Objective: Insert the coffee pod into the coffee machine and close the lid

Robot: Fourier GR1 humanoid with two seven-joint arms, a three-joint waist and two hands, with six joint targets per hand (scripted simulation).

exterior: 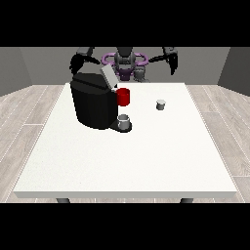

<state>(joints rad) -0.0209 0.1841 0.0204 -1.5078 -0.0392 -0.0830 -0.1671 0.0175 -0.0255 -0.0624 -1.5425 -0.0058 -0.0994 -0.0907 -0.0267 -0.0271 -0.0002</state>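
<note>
A black coffee machine (93, 103) stands on the white table (127, 161) at the view's left, its grey lid (108, 76) tilted up and open. A red part (123, 96) shows at the machine's front, with a grey cup (125, 122) on the base below it. The small grey coffee pod (160, 104) stands alone on the table to the right of the machine. The hand at the view's left (76, 62) hangs behind the machine's top. The hand at the view's right (173, 62) is raised over the table's far edge, well behind the pod. Neither hand holds anything that I can see.
The robot's torso (125, 63) is behind the table's far edge. The table's far edge runs just behind the machine, and wooden floor surrounds the table.
</note>
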